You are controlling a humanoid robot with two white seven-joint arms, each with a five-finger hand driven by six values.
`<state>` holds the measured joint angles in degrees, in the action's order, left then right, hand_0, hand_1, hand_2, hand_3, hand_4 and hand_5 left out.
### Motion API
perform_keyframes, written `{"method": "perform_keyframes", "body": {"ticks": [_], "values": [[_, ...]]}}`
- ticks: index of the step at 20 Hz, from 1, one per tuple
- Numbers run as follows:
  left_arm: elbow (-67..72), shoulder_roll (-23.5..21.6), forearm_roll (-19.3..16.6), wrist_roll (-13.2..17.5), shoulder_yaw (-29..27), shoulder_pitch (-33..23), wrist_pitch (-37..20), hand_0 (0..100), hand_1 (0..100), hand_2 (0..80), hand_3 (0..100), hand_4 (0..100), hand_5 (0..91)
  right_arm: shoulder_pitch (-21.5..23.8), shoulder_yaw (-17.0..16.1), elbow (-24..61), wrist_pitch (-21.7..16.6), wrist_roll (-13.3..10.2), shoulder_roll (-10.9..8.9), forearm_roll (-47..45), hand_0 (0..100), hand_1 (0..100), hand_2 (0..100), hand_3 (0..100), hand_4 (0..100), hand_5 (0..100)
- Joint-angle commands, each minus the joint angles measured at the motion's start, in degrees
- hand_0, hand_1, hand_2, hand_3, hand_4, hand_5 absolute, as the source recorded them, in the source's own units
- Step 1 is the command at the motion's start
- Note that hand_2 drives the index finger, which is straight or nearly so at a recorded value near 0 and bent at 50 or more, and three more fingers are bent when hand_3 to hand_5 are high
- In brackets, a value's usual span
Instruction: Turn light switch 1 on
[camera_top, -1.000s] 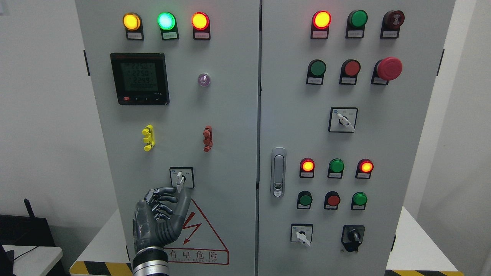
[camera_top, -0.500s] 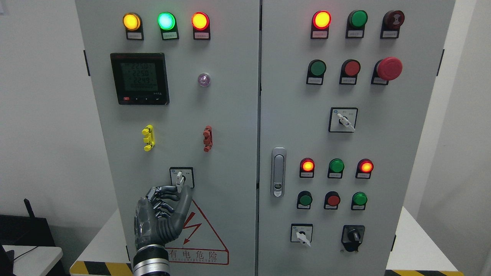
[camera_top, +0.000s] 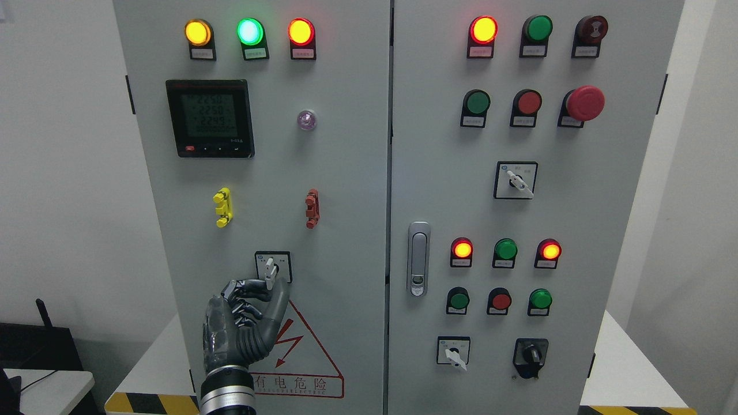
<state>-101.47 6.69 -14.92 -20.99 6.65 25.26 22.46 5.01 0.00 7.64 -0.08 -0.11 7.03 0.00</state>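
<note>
Since 1 second ago the left hand (camera_top: 245,323) has crept slightly right, fingers pinching the lower-centre rotary switch (camera_top: 270,269) lever, which could slip free if gripped so shallowly

Single head view, facing the grey control cabinet (camera_top: 346,173) head-on, close, slightly downward, both doors in frame

The cabinet (camera_top: 346,173) is being cropped at the top and bottom edges; the small labels (camera_top: 255,53) under its lamps are being rendered too tiny for reading.
</note>
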Motion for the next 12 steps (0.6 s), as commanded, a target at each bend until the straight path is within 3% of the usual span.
{"method": "perform_keyframes", "body": {"ticks": [1,12], "values": [[-0.4,0.0,0.0,0.0,-0.4,0.3,0.6,20,51,48.9,68,82,77.6,0.0,1.1,0.0,0.0,0.0,0.0,-1.5,12,39,0,0,0,0],[-0.4,-0.1,-0.1,0.0,-0.8,1.6,1.9,21,50,49.0,67,83,77.5,0.0,1.1,0.0,0.0,0.0,0.0,-1.5,12,39,0,0,0,0]]}}
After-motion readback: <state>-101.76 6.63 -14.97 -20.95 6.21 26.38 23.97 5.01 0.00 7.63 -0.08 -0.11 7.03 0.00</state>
